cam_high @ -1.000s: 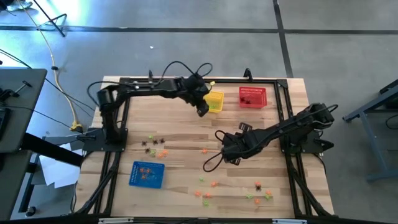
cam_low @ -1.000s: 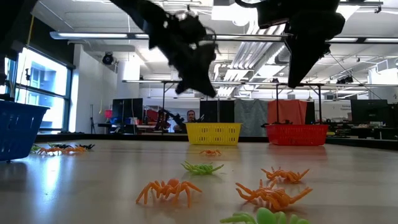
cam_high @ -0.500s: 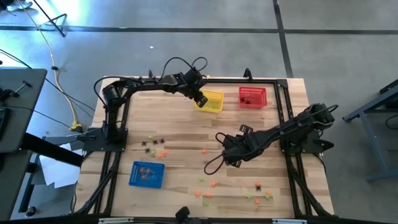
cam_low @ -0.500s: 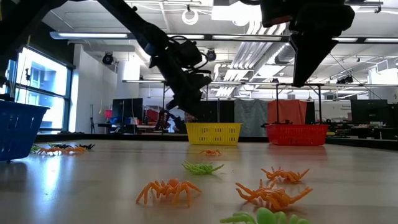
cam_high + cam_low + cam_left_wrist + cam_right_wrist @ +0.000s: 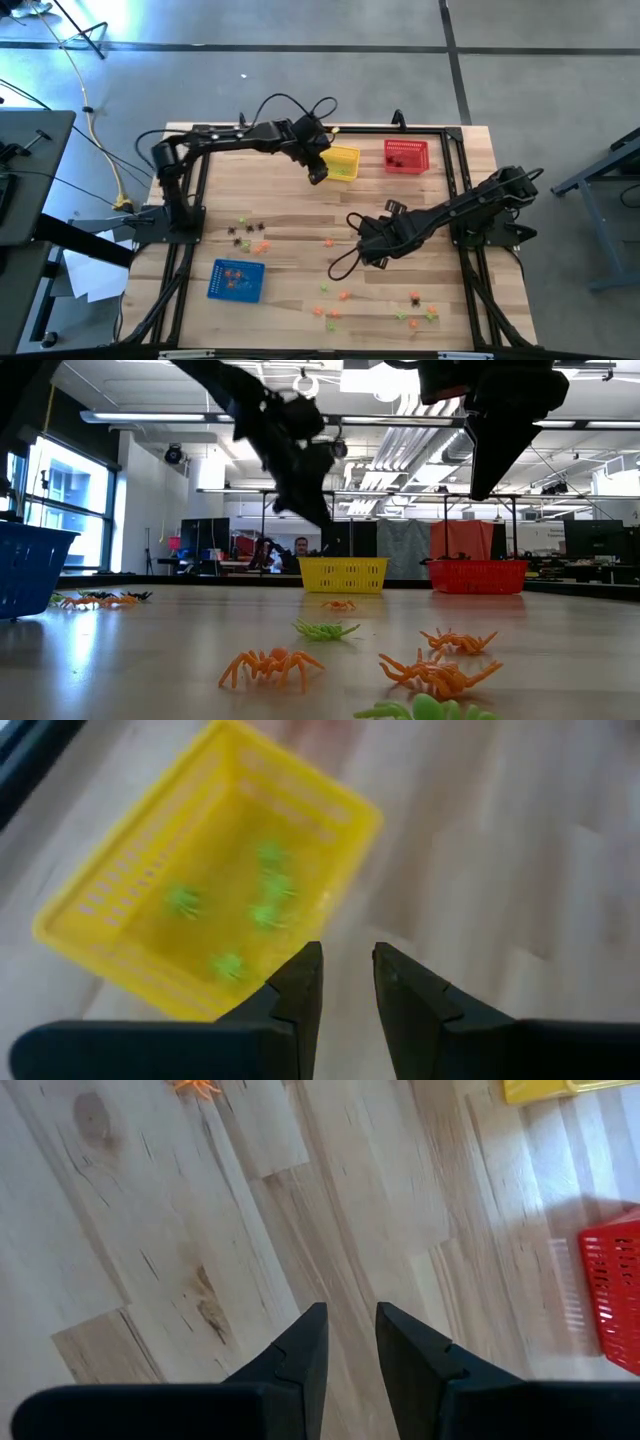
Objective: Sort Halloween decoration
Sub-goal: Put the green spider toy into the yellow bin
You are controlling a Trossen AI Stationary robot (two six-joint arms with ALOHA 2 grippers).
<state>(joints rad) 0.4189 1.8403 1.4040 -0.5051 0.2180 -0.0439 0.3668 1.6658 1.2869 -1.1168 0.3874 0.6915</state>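
From above, the left gripper (image 5: 318, 176) hangs just beside the yellow basket (image 5: 343, 162), with the red basket (image 5: 406, 156) beyond that. The right gripper (image 5: 366, 254) sits mid-table, an orange spider (image 5: 328, 241) near it and more spiders (image 5: 418, 311) scattered further off. The blue basket (image 5: 236, 279) lies well apart.

At table level, both arms hang overhead; orange spiders (image 5: 270, 664) and a green one (image 5: 325, 628) crowd the foreground.

The left wrist shows its fingers (image 5: 300, 990) a narrow gap apart, holding nothing, with green spiders (image 5: 265, 910) in the yellow basket ahead.

The right wrist's fingers (image 5: 305, 1348) also stand slightly parted over bare wood.

Since half a second ago, the left gripper has pulled back off the yellow basket's edge.
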